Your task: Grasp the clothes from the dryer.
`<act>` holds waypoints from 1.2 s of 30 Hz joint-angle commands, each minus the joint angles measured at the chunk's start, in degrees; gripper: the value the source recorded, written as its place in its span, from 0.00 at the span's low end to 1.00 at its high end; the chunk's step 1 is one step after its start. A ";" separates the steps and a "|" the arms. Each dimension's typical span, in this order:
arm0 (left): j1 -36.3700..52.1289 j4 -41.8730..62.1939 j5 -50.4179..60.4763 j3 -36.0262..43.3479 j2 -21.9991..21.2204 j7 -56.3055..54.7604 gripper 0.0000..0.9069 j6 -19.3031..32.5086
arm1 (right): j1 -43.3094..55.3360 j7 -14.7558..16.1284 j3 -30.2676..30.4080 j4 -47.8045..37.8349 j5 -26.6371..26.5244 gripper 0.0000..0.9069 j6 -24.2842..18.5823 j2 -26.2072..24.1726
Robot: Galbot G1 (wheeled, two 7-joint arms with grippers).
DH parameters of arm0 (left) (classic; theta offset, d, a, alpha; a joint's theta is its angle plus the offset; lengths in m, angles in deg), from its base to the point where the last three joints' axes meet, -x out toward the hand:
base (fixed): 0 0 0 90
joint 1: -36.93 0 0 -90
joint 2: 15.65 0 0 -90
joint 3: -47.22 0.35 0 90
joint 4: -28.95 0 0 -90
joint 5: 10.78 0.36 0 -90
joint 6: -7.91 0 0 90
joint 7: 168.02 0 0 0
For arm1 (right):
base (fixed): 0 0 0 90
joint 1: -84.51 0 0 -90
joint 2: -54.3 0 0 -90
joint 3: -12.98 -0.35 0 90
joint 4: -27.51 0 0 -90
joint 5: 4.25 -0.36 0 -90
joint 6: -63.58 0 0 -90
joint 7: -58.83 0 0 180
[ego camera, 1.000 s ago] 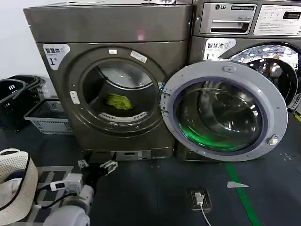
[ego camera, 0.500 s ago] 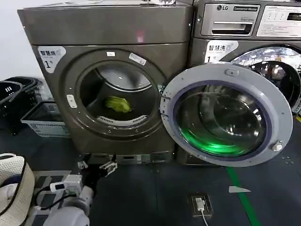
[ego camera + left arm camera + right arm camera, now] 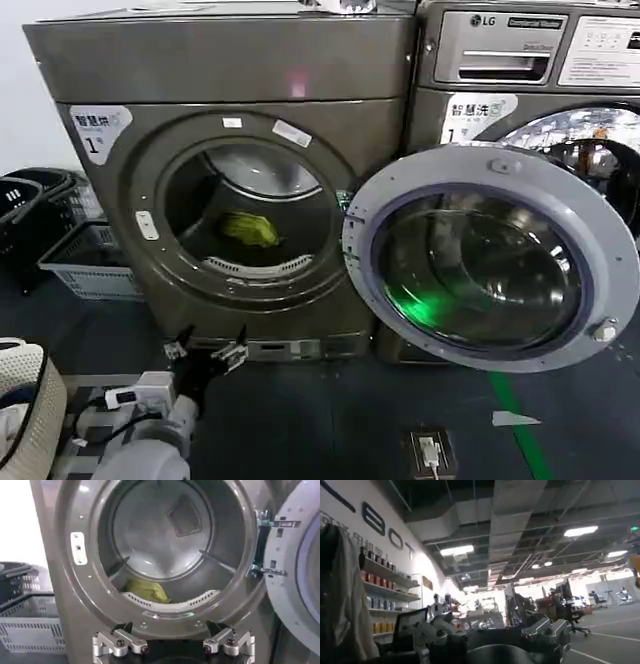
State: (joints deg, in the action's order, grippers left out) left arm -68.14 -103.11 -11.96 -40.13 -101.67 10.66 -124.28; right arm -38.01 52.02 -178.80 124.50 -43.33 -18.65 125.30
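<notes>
one small yellow-green bundle, the clothes, lies on the drum floor inside the dryer, toward the left of the round opening and just behind the perforated lint guard at the front lip; the left wrist view shows the clothes in the same spot, low in the drum and left of centre. the dryer's door is swung fully open to the right, its glass catching a green reflection, and it covers part of the lg machine standing to the right. a white "1" sticker sits on the dryer's upper left corner. the left gripper is low in front of the dryer's base panel, near the floor, pointing at the machine, with its fingers spread apart and holding nothing; it is well below the porthole and apart from the clothes. the right gripper is turned away toward a hall with ceiling lights and shelves, its fingers spread apart and empty. grey and dark baskets stand on the floor to the left of the dryer.
</notes>
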 commanded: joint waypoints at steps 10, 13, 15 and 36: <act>-0.09 0.04 0.21 0.07 0.08 0.40 1.00 -2.81 | -0.07 0.06 -0.21 0.20 -0.03 1.00 0.10 -0.01; -0.16 0.14 0.16 0.02 0.11 0.36 1.00 -2.81 | 0.03 0.08 -0.16 0.21 0.53 1.00 -0.01 -0.04; -0.18 0.35 0.19 -0.04 0.20 0.38 1.00 -2.81 | 0.09 0.10 -0.22 0.22 0.54 1.00 0.03 -0.16; -0.43 -0.12 1.66 -0.40 0.22 0.75 1.00 -2.81 | -0.02 0.28 -0.19 -0.50 0.66 1.00 -0.15 0.05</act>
State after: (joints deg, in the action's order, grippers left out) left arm -68.47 -103.03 -10.17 -40.59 -101.55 11.29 -124.28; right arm -38.07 52.30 -178.96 123.99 -42.72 -18.70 125.36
